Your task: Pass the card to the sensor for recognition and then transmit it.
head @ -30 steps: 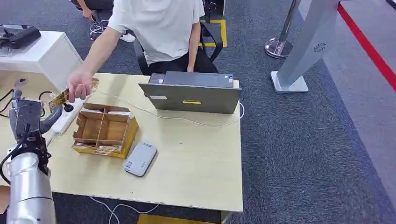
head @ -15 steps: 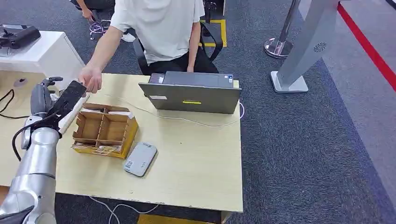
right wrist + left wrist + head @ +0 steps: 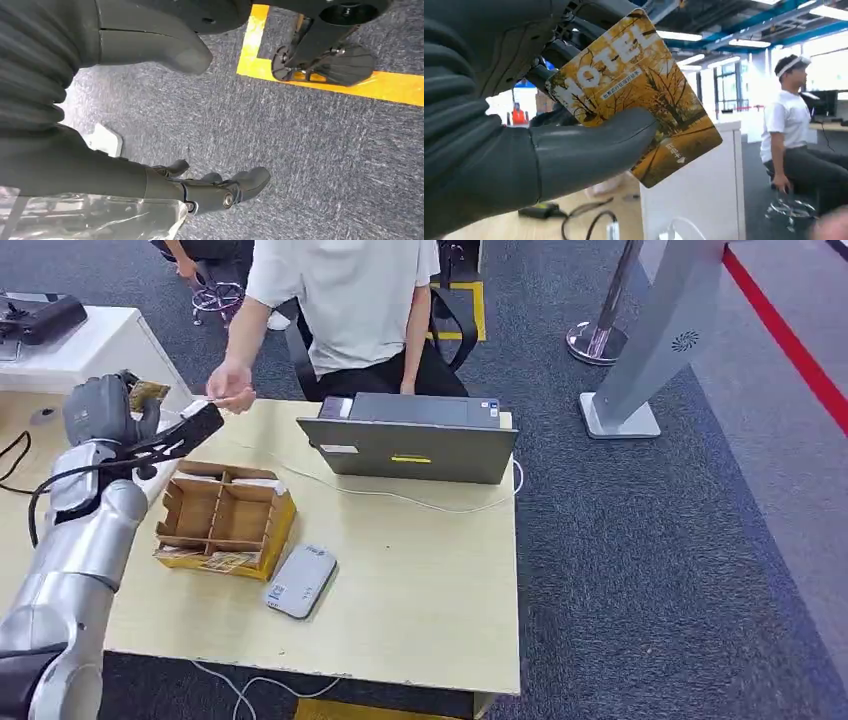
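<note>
Part of the card (image 3: 634, 95) is covered by the left hand's (image 3: 524, 150) thumb. The small print on the card is too fine to be read. Beside the card, the person's hand (image 3: 829, 227) is blurred and cut off.

— What's crowding my left hand (image 3: 105, 412)?
— A person's hand (image 3: 230, 388) hangs just beside it at the counter's (image 3: 420, 580) far edge, and the divided cardboard box (image 3: 222, 520) stands right under it.
— Any free counter?
— Yes, a wide bare stretch between the grey card reader (image 3: 300, 581), the laptop (image 3: 410, 438) and the near edge. A white cable (image 3: 400, 496) crosses it before the laptop.
</note>
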Robot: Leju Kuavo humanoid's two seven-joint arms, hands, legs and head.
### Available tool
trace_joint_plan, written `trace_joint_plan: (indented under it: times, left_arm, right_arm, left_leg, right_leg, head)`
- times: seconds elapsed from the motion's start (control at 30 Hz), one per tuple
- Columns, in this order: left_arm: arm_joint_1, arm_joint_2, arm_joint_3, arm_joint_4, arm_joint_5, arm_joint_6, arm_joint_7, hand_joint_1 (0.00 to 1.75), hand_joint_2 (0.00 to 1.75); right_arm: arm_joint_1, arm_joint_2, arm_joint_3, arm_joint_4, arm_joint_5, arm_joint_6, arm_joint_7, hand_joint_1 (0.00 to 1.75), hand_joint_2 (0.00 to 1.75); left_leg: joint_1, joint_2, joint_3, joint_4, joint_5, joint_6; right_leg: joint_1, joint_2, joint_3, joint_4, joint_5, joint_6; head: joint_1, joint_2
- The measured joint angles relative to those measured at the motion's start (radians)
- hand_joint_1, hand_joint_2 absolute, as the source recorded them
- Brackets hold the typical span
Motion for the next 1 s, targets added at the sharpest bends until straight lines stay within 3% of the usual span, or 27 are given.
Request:
trace_joint_plan:
  times: [0.17, 0.37, 0.77, 1.0]
  left_arm:
    - [-0.005, 0.003, -0.087, -0.009, -0.115, 0.065, 0.033, 1.75, 1.75]
    - [0.078, -0.008, -0.146, -0.161, -0.114, 0.073, 0.032, 1.75, 1.75]
    - [0.310, 0.013, -0.261, -0.505, -0.072, 0.010, 0.010, 1.75, 1.75]
    - [0.445, 0.059, -0.340, -0.696, -0.047, -0.082, 0.001, 1.75, 1.75]
  right_arm:
    - [0.004, 0.002, 0.001, 0.004, 0.018, -0.004, 0.010, 0.00, 1.75]
    - [0.008, 0.005, 0.001, 0.005, 0.026, -0.013, 0.018, 0.00, 1.75]
    - [0.014, 0.011, -0.008, 0.005, 0.011, -0.032, 0.019, 0.00, 1.75]
    - [0.020, 0.016, -0.032, 0.005, -0.005, -0.045, 0.018, 0.00, 1.75]
  left_leg:
    - [0.000, 0.000, 0.000, 0.000, 0.000, 0.000]
    - [0.000, 0.000, 0.000, 0.000, 0.000, 0.000]
    - [0.000, -0.001, -0.001, 0.000, 0.000, 0.000]
    - [0.000, 0.000, -0.001, 0.000, 0.000, 0.000]
  right_leg:
    - [0.000, 0.000, 0.000, 0.000, 0.000, 0.000]
    - [0.000, 0.000, 0.000, 0.000, 0.000, 0.000]
    - [0.000, -0.001, 0.000, 0.000, 0.000, 0.000]
    - [0.000, -0.001, 0.000, 0.000, 0.000, 0.000]
  head:
    - [0.001, 0.000]
    - [0.000, 0.000]
    - [0.001, 0.000]
    - [0.000, 0.000]
